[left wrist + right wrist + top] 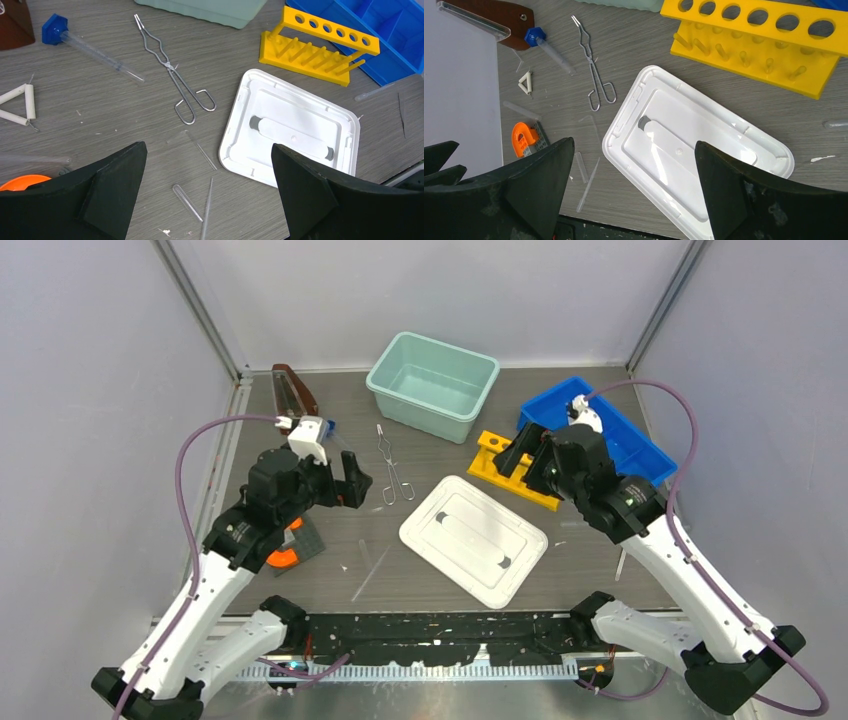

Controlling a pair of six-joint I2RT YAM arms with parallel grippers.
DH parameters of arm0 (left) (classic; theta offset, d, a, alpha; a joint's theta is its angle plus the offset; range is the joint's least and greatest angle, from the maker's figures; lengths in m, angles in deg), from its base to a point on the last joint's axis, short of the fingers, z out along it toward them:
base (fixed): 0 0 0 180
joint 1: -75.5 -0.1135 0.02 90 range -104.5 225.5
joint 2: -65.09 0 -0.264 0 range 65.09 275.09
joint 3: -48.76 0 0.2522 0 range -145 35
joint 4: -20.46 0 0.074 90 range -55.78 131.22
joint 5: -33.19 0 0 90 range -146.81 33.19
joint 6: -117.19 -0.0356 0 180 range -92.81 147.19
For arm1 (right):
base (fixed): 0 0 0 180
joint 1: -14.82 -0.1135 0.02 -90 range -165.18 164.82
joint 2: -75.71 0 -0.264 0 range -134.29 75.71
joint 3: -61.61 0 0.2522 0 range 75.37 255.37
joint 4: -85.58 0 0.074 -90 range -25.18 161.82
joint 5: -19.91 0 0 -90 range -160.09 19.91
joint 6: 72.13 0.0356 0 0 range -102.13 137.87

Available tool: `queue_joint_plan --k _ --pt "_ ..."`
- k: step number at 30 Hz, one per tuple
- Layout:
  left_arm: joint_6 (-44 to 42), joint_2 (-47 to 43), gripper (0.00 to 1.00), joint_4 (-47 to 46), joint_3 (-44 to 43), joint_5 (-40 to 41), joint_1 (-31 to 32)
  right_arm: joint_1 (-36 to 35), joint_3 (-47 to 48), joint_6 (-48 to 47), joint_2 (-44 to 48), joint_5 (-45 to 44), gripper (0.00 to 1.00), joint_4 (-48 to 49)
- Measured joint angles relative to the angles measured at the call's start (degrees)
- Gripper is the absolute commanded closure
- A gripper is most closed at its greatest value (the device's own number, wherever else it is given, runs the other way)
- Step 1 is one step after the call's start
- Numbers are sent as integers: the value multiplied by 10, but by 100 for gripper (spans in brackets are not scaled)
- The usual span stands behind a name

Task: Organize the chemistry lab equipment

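Two grippers, the left gripper point(210, 200) and the right gripper point(634, 195), hang spread wide and empty over a grey wood-grain table point(100, 105). Slim silver wire tongs point(170, 66) lie flat between the teal bin point(420, 410) and the white plastic lid point(280, 107). They look light, stiff and slick, and are probably best pinched at the crossing. Thin clear glass rods point(187, 202) lie nearer the arms. They are likely fragile and apt to roll, so take them gently at mid-length. Further left sit a small white triangle point(30, 101) and a blue knob point(54, 28).
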Motion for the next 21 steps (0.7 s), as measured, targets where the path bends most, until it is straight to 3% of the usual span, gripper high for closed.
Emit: queue_joint_plan --k 6,9,13,21 --pt "2 -6 0 6 -2 4 0 0 -4 -1 1 -15 14 -26" --pt "3 -6 0 30 -10 7 0 0 -8 -5 -9 -29 28 -47" --pt "3 -17 0 48 -9 16 0 0 -21 -21 -37 -35 39 -58" --pt "1 -71 0 59 33 21 0 0 -71 -61 -75 -31 53 -43"
